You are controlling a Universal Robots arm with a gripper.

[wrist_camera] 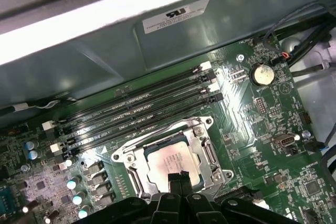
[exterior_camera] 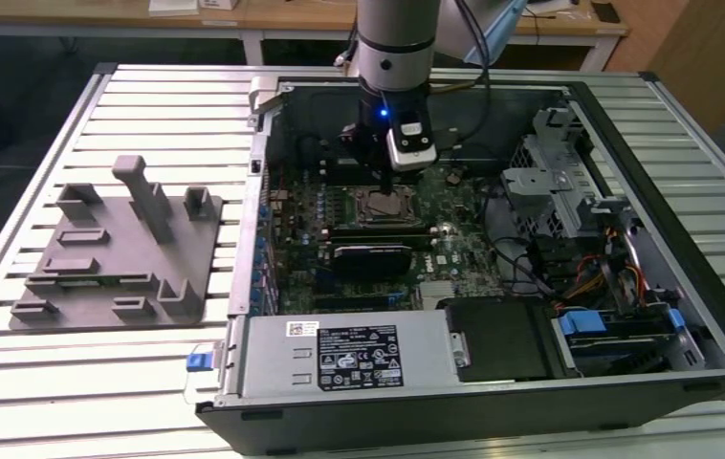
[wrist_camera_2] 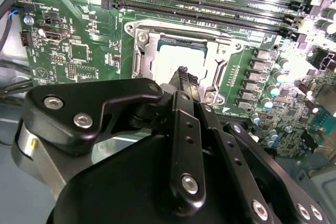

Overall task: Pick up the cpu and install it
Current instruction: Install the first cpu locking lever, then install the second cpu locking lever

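Observation:
The cpu [wrist_camera: 167, 160], a flat square chip with a silvery top plate, lies flat inside the metal-framed socket [wrist_camera: 206, 153] on the green motherboard [wrist_camera: 247, 119]. Both wrist views show it, the second wrist view having the cpu [wrist_camera_2: 176, 57] just past the black fingertips. My gripper [wrist_camera: 178, 176] hangs directly over the chip with its two black fingers pressed together and nothing between them. Whether the tips touch the plate I cannot tell. In the exterior view the gripper [exterior_camera: 393, 189] is low inside the open computer case, right above the socket [exterior_camera: 384, 203].
Black memory slots [wrist_camera: 134, 111] run beside the socket. A grey moulded fixture [exterior_camera: 120, 253] sits on the slatted table at the exterior view's left. Inside the case [exterior_camera: 251, 172] are a power supply [exterior_camera: 337, 356], a drive cage [exterior_camera: 564, 191] and cable bundles [exterior_camera: 592, 282].

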